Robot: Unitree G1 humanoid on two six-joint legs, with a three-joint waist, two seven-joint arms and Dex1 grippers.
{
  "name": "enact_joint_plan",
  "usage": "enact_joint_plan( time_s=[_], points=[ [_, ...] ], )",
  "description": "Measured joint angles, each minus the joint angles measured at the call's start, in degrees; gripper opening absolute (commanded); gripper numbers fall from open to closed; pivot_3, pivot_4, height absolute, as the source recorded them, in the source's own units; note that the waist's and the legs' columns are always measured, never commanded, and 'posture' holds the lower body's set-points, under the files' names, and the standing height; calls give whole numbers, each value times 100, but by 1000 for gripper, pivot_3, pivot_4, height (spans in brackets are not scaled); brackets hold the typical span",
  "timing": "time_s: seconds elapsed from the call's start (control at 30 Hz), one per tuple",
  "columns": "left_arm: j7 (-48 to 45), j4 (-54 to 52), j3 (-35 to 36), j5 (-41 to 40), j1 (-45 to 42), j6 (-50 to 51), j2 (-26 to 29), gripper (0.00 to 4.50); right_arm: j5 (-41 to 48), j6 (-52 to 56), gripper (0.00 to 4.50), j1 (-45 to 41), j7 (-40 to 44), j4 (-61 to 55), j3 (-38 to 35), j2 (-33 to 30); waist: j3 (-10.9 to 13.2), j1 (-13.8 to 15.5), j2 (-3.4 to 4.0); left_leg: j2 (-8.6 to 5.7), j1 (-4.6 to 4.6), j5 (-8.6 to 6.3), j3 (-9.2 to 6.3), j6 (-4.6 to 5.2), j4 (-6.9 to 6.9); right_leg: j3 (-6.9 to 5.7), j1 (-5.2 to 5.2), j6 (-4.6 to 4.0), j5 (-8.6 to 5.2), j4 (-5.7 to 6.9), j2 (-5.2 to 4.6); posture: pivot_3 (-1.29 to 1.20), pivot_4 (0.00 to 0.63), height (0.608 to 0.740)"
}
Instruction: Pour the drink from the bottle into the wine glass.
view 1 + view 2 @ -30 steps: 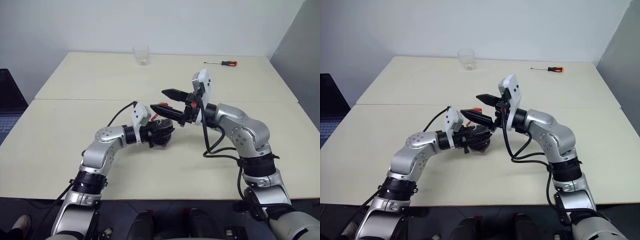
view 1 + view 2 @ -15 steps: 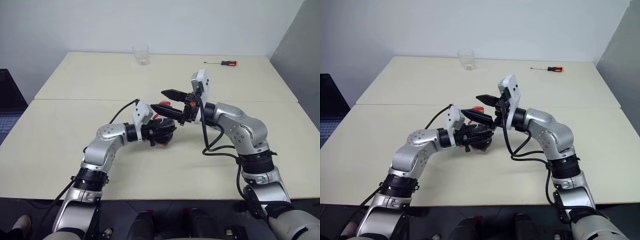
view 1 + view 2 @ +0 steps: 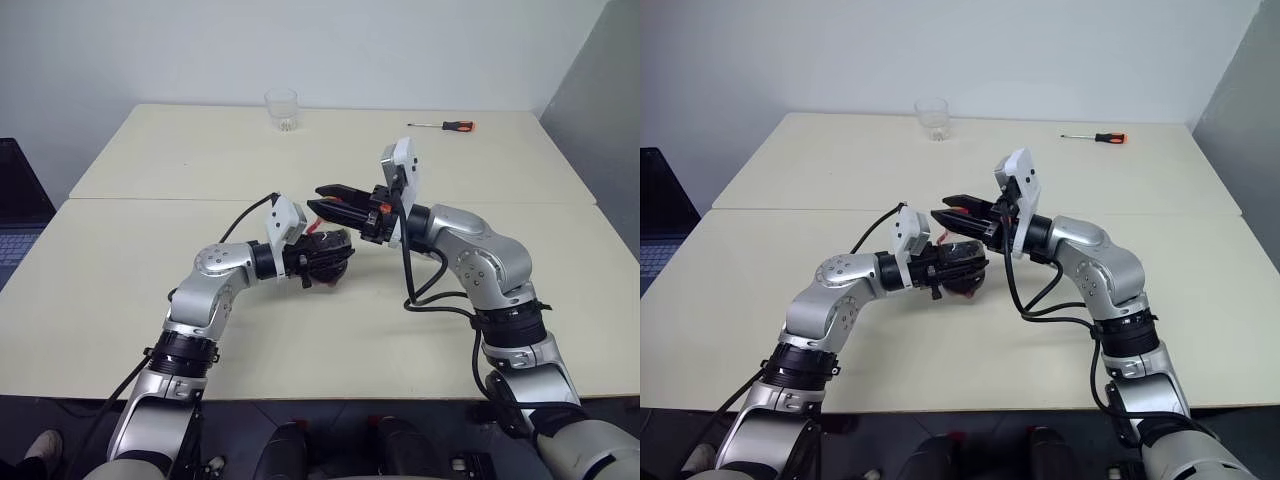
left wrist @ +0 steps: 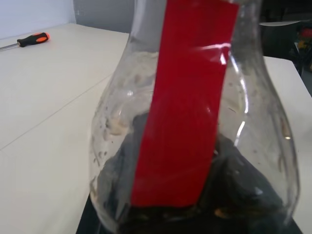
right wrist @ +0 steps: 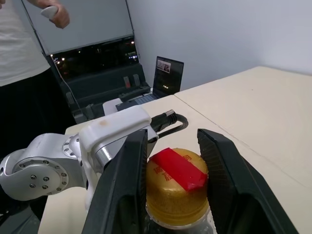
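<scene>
My left gripper [image 3: 333, 262] is shut on the bottle [image 4: 195, 122], a squat clear bottle with a red label strip, held just above the middle of the table. The dark drink [image 4: 243, 195] lies in the bottom of its body. My right gripper [image 3: 325, 200] reaches in from the right above it. Its two black fingers [image 5: 124, 180] press on either side of the yellowish cap [image 5: 176, 187], which carries a red strip. The wine glass stands at the table's far edge.
The wine glass, a short clear tumbler [image 3: 282, 108], stands at the table's far edge. An orange-handled screwdriver [image 3: 445, 126] lies at the far right. A seam [image 3: 150, 199] crosses the cream tabletop. A person [image 5: 19, 53] stands at the table's near left corner near a laptop [image 5: 168, 73].
My right gripper's fingers have closed from wide open onto the bottle's cap. The left gripper still holds the bottle in the same place.
</scene>
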Motion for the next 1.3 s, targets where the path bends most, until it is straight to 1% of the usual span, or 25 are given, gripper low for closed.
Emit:
enact_joint_plan(
  time_s=[0.17,0.3,0.5,0.7,0.97,1.23,1.3],
  points=[
    [-4,-23,0,-11,-9,-1,-1,1469,-270,-486,1277,37,249,0,141,-78,1,0,1,0,0,0,0,0,0,0,0,0,0,0,0,0,150,740],
    [-26,-152,1,-40,-3,31,10,1469,-268,-641,1277,42,396,-1,139,-111,2,0,2,0,0,0,0,0,0,1,0,0,0,0,0,0,150,740],
    [-238,-776,4,-246,318,290,166,1469,-104,-649,1277,44,1048,-142,205,-302,9,-7,13,2,0,0,-1,0,0,1,0,0,0,0,0,0,150,740],
    [-256,-1500,56,-648,728,712,262,1469,189,-620,1277,48,1622,-206,252,-374,14,-1,18,2,0,-2,-3,3,1,0,0,0,0,-1,0,0,150,740],
    [-328,-1921,25,-807,861,945,380,1469,212,-731,1277,9,2240,-235,271,-463,16,-5,21,3,1,-2,-1,4,1,2,0,0,0,-1,0,0,150,740],
    [-406,-2033,29,-829,925,1031,483,1469,185,-772,1277,9,2370,-225,314,-448,16,-2,22,2,1,-2,-1,4,1,1,0,0,0,-2,0,0,150,740],
    [-408,-2034,31,-842,925,1035,476,1469,171,-778,2035,9,2361,-225,316,-448,16,-2,22,2,0,-2,-1,4,1,2,0,0,0,-2,0,0,150,740]
  ],
)
